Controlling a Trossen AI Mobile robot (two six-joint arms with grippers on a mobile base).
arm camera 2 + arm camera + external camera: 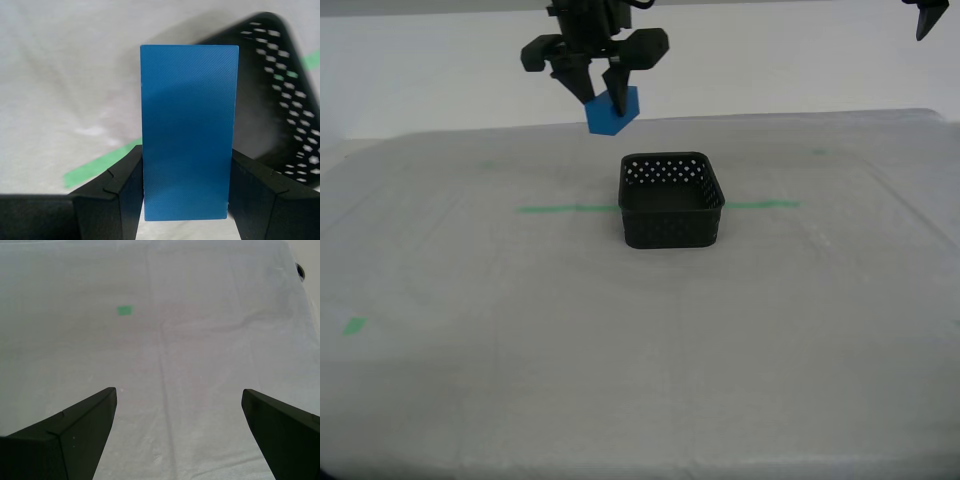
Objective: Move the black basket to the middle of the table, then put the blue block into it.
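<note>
Second end effector (604, 88): clamping the blue block (612, 111) between both fingers, hanging in the air above the desk (470, 380); in its wrist view the block (189, 132) is standing tall between the two black fingers (122, 192).
Blue block: lifted clear of the desk, tilted in the exterior view, sitting at roughly 11 o'clock from the black basket (671, 200) and higher than its rim, not touching it.
Black basket: resting upright on the desk near the middle of the exterior view, straddling the green tape line (565, 209); blurred in the second wrist view (280, 95), just beside the block.
First end effector (180, 435): spread wide, holding nothing, looking down on bare desk and a green tape square (124, 310).
Arm at 1 o'clock of the exterior view (926, 17): only dark tips showing; which arm it is cannot be told.
</note>
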